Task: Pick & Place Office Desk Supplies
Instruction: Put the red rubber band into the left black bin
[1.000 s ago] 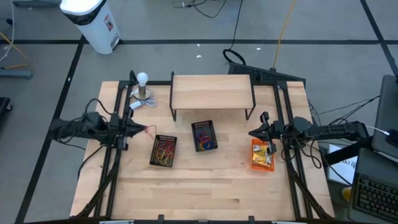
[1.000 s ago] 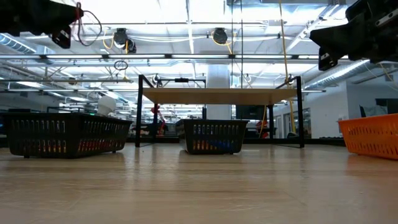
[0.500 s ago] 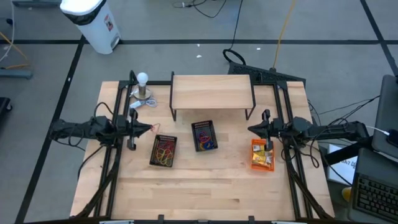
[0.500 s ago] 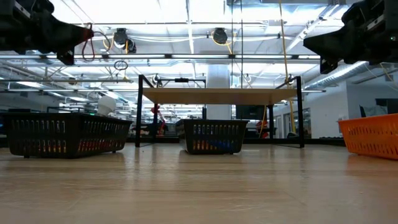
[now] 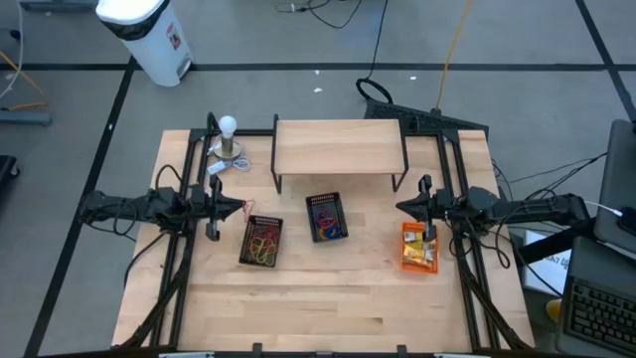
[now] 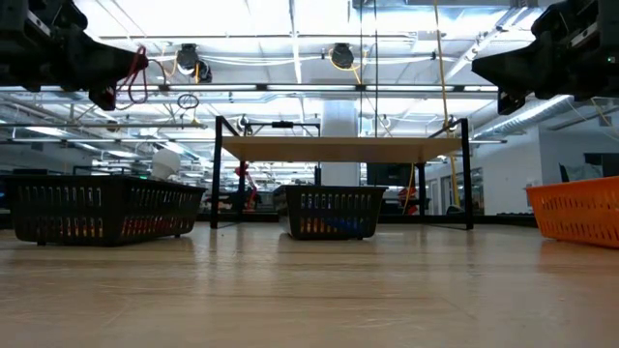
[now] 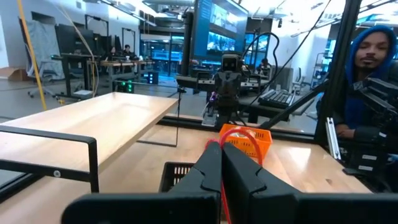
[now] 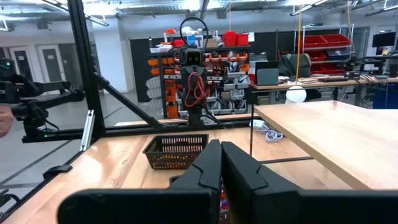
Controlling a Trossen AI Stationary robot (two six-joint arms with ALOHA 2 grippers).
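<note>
My left gripper (image 5: 238,208) hovers high over the table's left side, shut on a red rubber band (image 6: 136,73). It stands just left of a black basket (image 5: 262,241) that holds a tangle of rubber bands. A second black basket (image 5: 326,218) sits at the centre. On the right, an orange basket (image 5: 419,247) holds yellow packets. My right gripper (image 5: 400,207) hangs shut just beyond that basket's far-left corner, with nothing in it. The right wrist view shows the band (image 8: 196,87) dangling from the far arm. My left gripper pinches the red rubber band between its two shut fingertips (image 7: 219,155). The fingers lie about level and point toward the table's right. The band's loop (image 6: 140,68) hangs slack just past the tips, lifted well clear of the table and baskets.
A low wooden shelf on black legs (image 5: 338,147) stands at the far middle. A white ball on a metal stand (image 5: 229,139) is at the far left. Bare wood fills the near half of the table (image 5: 328,308). A person (image 7: 373,56) sits beyond the near side.
My left gripper has come down and slightly toward the table's right, nearer the left black basket, tipping a little. It stays shut on the red rubber band, which has swung along with it.
</note>
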